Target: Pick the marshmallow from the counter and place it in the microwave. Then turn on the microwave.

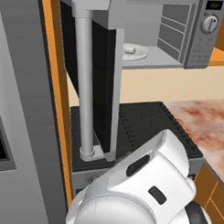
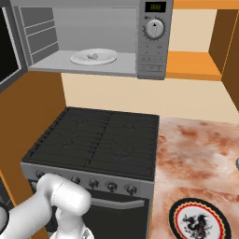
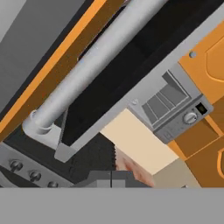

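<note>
Left base view: you see microwave (image 1: pixel 180 38) door (image 1: pixel 103 86) swung wide open, bar handle (image 1: pixel 84 81) facing you. Marshmallow (image 1: pixel 129 49) sits on plate (image 1: pixel 142 53) inside cavity. Stovetop (image 1: pixel 140 128) below, counter (image 1: pixel 207 128) to its right.

Right base view: marshmallow (image 2: pixel 94 56) on plate (image 2: pixel 108 58) inside microwave (image 2: pixel 151 42); dial (image 2: pixel 154 29) beside cavity. Patterned round dish (image 2: pixel 198 218) on counter (image 2: pixel 196 158).

Hand view: door (image 3: pixel 131 74) and handle (image 3: pixel 92 65) close ahead of you. Cannot tell jaw state.
</note>
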